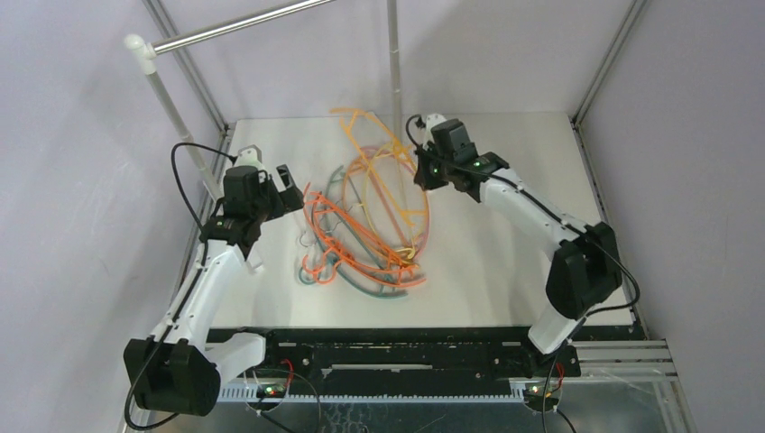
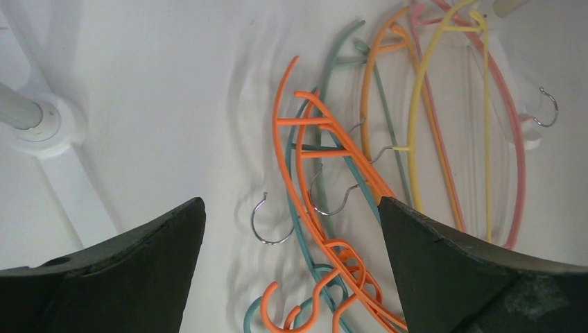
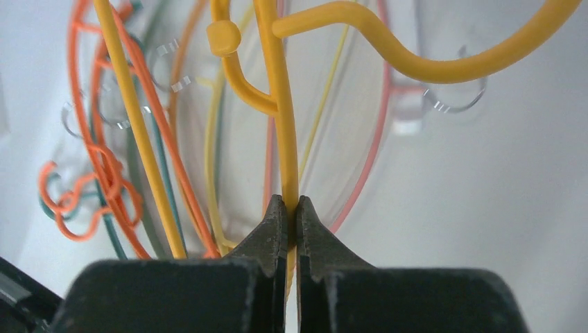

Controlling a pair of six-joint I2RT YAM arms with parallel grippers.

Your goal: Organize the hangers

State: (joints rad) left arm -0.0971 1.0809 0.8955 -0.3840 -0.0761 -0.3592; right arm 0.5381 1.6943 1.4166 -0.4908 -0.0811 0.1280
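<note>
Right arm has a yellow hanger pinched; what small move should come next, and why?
Probably raise the right pincer a little, toward the rail: it is shut on a yellow hanger whose far end seems to overlap the tangled pile, so it likely needs lifting clear. The left pincer hovers open, holding nothing.

pale lilac walls [image 1: 72, 225], white table [image 1: 505, 262]

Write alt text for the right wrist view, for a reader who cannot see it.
The right gripper has its jaws shut on a thin yellow hanger that runs up the picture from them. Behind it, other hangers in orange, teal, yellow and pink lie tangled on the white table.
</note>
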